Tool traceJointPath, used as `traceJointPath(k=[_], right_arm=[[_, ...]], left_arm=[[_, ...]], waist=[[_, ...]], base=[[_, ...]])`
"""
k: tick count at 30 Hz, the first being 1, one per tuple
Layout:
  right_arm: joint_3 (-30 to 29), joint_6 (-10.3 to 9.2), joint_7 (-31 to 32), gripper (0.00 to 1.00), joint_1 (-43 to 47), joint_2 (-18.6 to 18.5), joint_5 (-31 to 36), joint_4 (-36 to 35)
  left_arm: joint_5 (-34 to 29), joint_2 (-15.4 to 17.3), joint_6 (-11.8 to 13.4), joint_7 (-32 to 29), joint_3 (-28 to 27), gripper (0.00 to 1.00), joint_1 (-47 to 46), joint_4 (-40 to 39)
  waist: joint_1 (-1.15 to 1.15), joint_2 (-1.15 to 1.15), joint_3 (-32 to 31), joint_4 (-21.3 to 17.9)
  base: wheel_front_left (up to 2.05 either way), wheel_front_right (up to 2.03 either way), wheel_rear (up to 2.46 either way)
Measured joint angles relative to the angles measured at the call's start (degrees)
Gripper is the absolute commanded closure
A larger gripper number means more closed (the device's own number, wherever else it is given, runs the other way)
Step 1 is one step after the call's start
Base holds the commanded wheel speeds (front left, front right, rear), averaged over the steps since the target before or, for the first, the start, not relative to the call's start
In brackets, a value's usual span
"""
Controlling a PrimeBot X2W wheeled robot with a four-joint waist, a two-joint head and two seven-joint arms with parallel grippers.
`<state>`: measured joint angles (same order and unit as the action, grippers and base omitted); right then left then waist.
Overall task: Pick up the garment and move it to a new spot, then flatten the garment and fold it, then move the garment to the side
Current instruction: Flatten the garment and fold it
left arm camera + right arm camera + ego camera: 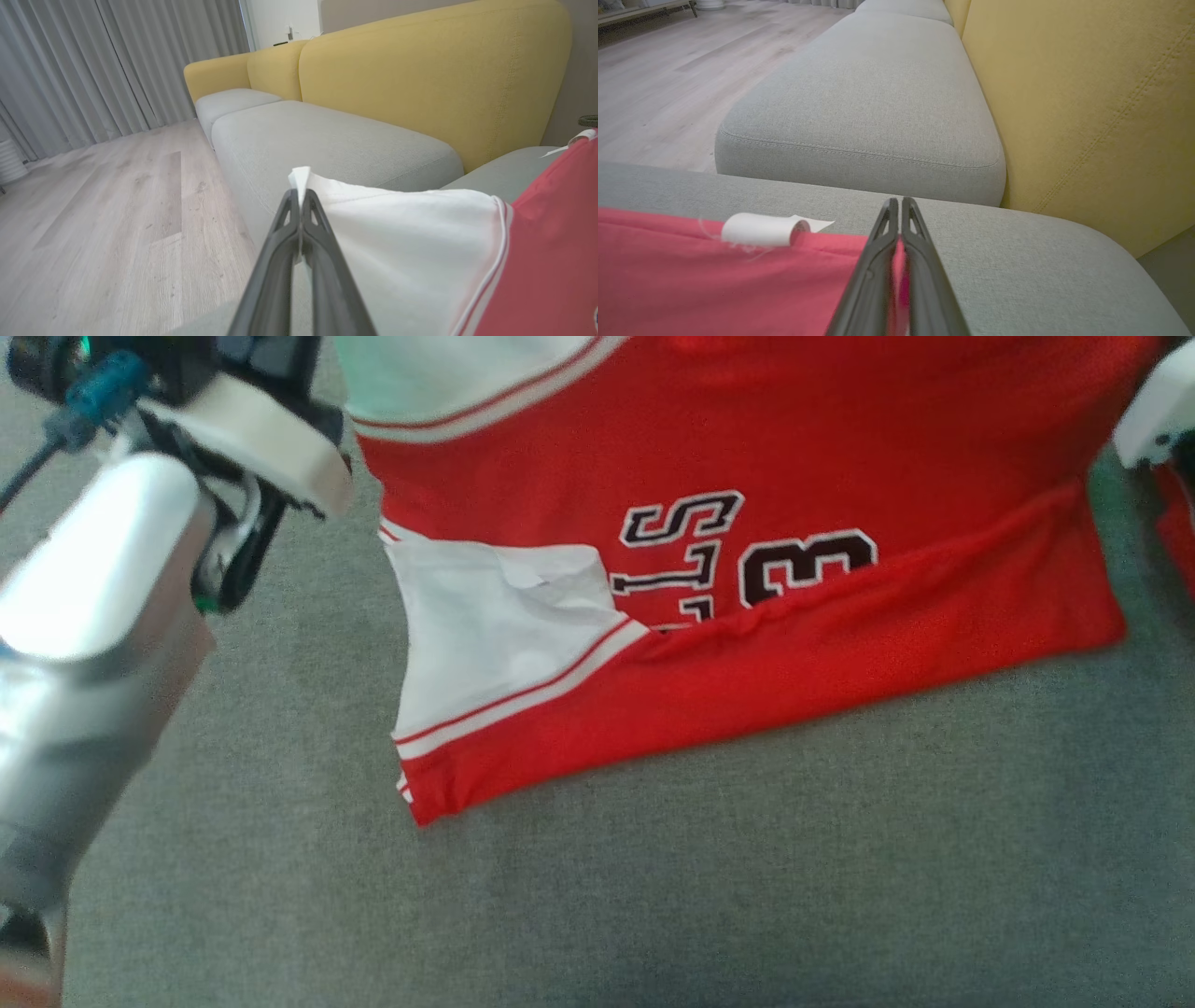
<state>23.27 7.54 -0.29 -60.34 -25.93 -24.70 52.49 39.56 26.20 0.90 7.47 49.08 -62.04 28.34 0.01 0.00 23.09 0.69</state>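
The garment (747, 467) is a red jersey with white side panels and black lettering. It hangs down in front of me, its lower part folded up onto a grey sofa cushion (747, 896). In the left wrist view my left gripper (299, 196) is shut on a corner of the garment's white panel (397, 242). The right wrist view has my right gripper (896, 203) shut on the garment's red edge (714, 280), with red cloth showing between the fingers. A curled white label (761, 229) sits on that edge. My left forearm (84, 616) crosses the head view's left side.
A yellow sofa backrest (1087, 93) rises behind the grey seat cushions (878, 107). A wooden floor (93, 210) lies beside the sofa, with grey curtains (93, 60) beyond it. The right wrist's white housing (1158, 411) shows at the head view's upper right.
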Motion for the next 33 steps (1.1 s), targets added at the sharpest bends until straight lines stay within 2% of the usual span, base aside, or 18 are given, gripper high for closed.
traceJointPath(k=[6, 9, 16, 23, 27, 30, 33], right_arm=[[-0.01, 0.0, -3.16, 1.0, -1.4, 1.82, -0.02, 2.08], [0.38, 0.0, -4.0, 1.0, -1.27, 1.93, -0.8, 3.19], [4.07, 0.0, -3.13, 1.0, 1.64, 0.83, -4.43, 3.81], [10.4, 0.0, 0.42, 1.0, 7.64, -2.87, -7.71, 3.21], [14.9, 0.0, 3.57, 1.0, 9.29, -5.5, -8.9, 1.82], [17.84, 0.0, 6.43, 1.0, 11.16, -7.15, -10.32, 0.7], [20.12, 0.0, 9.09, 1.0, 12.71, -8.24, -12.81, -0.89]], left_arm=[[-1.23, -2.56, -1.6, 4.22, -0.67, 1.0, -3.85, 7.64], [-1.32, -3.37, -3.55, 5.05, -0.23, 1.0, -3.6, 9.72], [-0.19, -2.9, -6.39, 3.94, 2.12, 1.0, 0.91, 9.42], [3.47, 1.97, -7.03, -3.41, 5.09, 1.0, 9.31, -0.19], [7.36, 5.77, -6.92, -12.44, 6.93, 1.0, 13.65, -7.81], [9.77, 8.8, -5.83, -18.28, 8.59, 1.0, 17.47, -14.33], [9.88, 11.39, -3.37, -21.74, 10.13, 1.0, 20.23, -19.64]], waist=[[0.0, 0.0, 0.27, -0.16], [0.0, 0.0, -0.36, 0.03], [-0.01, 0.0, -3.07, 0.91], [-0.01, 0.0, -6.11, 1.85], [-0.01, 0.0, -7.49, 2.34], [-0.02, 0.0, -8.42, 2.63], [-0.02, 0.0, -8.74, 2.57]], base=[[0.0, 0.0, 0.0], [0.0, 0.0, 0.0], [0.0, 0.0, 0.0], [0.0, 0.0, 0.0], [0.0, 0.0, 0.0], [0.0, 0.0, 0.0], [0.0, 0.0, 0.0]])
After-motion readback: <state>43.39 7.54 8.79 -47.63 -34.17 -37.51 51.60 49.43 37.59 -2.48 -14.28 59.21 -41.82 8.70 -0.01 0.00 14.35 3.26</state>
